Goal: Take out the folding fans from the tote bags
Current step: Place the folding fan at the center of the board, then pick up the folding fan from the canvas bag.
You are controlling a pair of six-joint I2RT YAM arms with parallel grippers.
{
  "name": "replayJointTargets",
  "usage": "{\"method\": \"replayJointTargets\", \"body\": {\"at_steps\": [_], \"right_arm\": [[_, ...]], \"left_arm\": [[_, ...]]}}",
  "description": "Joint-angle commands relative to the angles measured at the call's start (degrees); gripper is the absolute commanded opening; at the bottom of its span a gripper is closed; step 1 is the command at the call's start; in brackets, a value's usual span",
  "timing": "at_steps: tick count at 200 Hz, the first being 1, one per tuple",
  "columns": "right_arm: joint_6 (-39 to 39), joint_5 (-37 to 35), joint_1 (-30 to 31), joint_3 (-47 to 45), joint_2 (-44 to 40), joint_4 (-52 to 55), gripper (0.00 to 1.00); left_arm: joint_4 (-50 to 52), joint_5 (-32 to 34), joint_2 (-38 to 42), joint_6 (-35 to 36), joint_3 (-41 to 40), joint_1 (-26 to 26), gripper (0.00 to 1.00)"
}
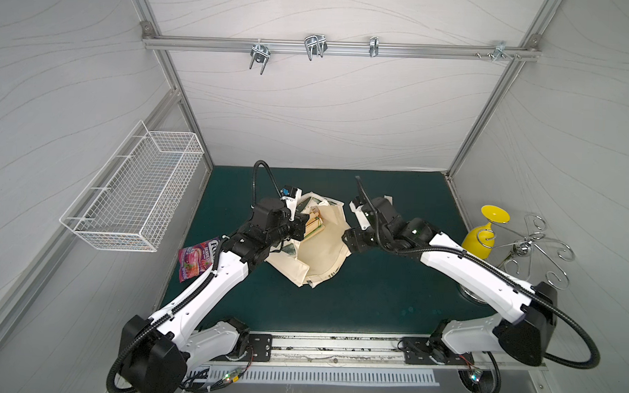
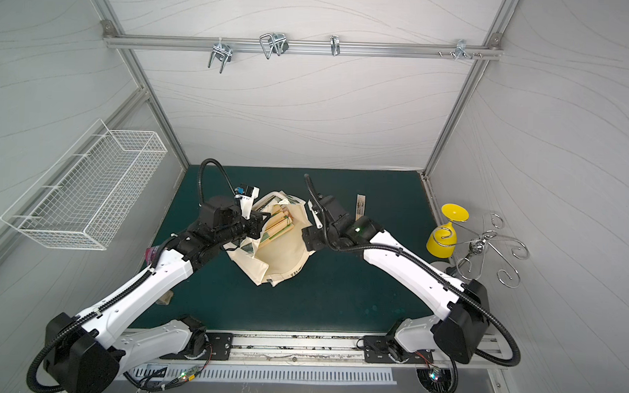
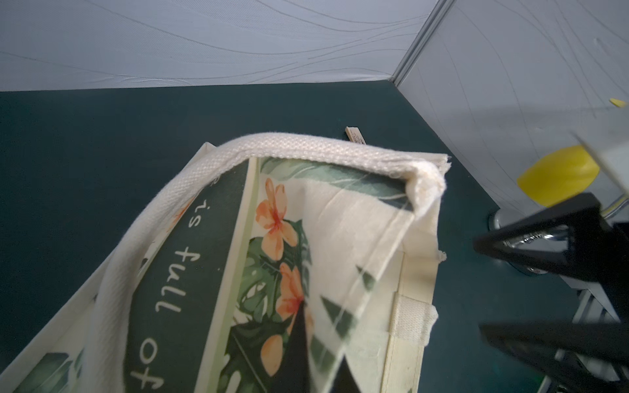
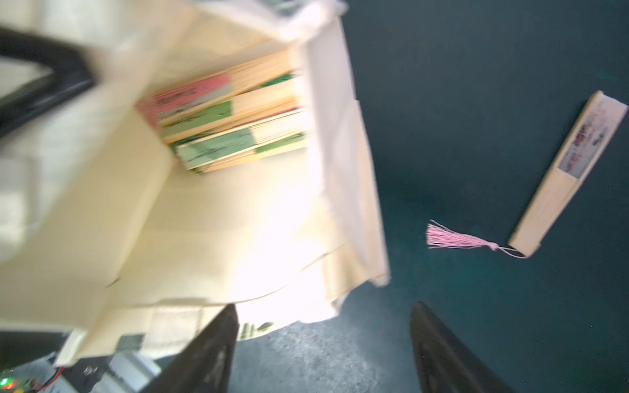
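The cream tote bag lies open in the middle of the green mat, its printed side turned to the left wrist view. Several folding fans are stacked inside it, with pink and green tops. One more fan lies on the mat beside the bag, its pink tassel spread out. My left gripper is shut on the bag's cloth at the rim. My right gripper stands open over the mat at the bag's other edge, holding nothing.
A white wire basket hangs on the left wall. A pink snack packet lies under the left arm. At the right edge, a yellow cup sits on a curled metal stand. Metal hooks hang on the back rail.
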State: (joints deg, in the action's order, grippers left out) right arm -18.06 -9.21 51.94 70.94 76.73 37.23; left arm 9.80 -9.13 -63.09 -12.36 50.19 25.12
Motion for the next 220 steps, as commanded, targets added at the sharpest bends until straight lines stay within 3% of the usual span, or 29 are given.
{"method": "replayJointTargets", "body": {"at_steps": [1,43,133,170,220], "right_arm": [[-1.5,-5.1,4.6,-1.1,-1.9,-3.1,0.99],[-3.0,-6.5,10.7,-0.8,1.2,-4.7,0.99],[-5.0,0.0,10.4,1.8,11.7,-9.0,0.99],[-7.6,5.1,7.8,2.7,16.4,-10.0,0.79],[-10.1,6.2,7.0,4.7,22.2,-13.1,0.62]], "left_arm": [[-4.0,3.5,1.1,-1.8,-0.6,-0.3,0.00],[-5.4,3.1,1.5,-2.6,-1.0,-0.3,0.00],[-10.8,-0.1,2.4,-2.8,-4.3,-0.3,0.00],[-10.9,0.9,2.7,-2.8,-4.8,-0.3,0.00],[-14.0,-0.2,2.8,-4.0,-6.4,-0.3,0.00]]}}
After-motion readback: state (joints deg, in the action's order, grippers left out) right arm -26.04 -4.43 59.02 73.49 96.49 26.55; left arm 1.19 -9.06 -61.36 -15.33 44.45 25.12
